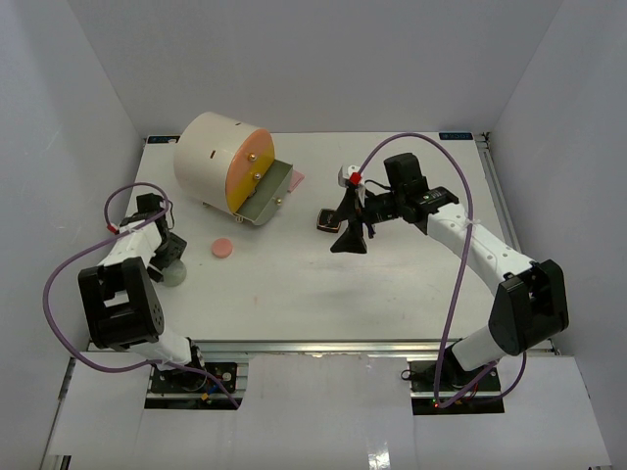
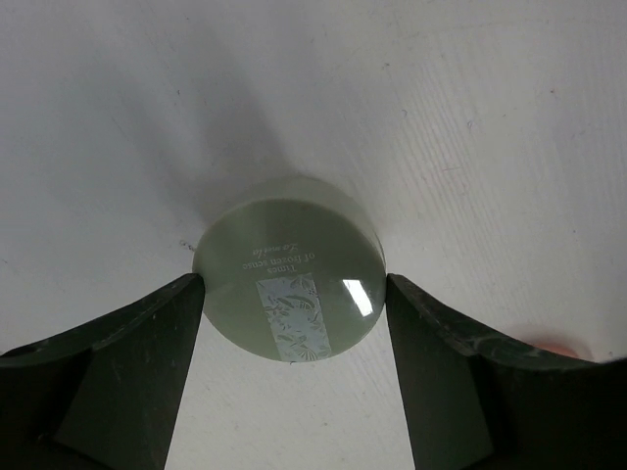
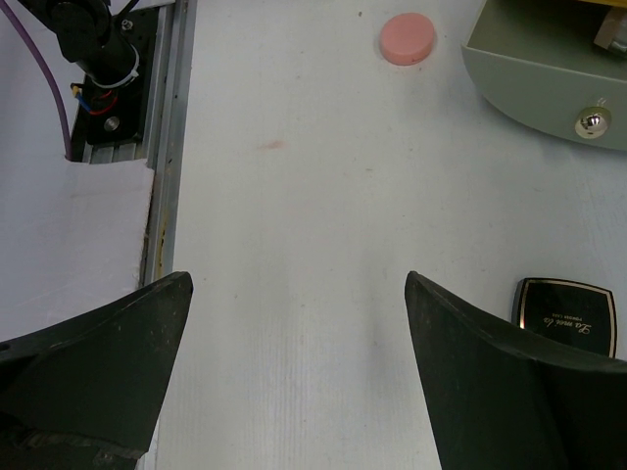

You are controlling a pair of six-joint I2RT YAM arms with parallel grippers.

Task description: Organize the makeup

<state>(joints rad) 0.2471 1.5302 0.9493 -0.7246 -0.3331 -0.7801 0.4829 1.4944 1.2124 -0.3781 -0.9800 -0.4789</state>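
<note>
On my far left the left gripper stands over a round jar. Overhead the jar is only a pale blob, but the left wrist camera shows a smooth, glossy, milky-green dome with white print. Its dark fingers meet the jar's outline on both sides, and I cannot tell whether they press it. Right of it a flat, matte pink pad lies on the white table. Behind sits the cream cylinder, its grey-green drawer pulled out; the right wrist and overhead cameras show its shiny metal knob. Farther right, a glossy black square compact, gold-edged in the wrist view, lies just beside the right gripper, jaws spread wide over bare table.
</note>
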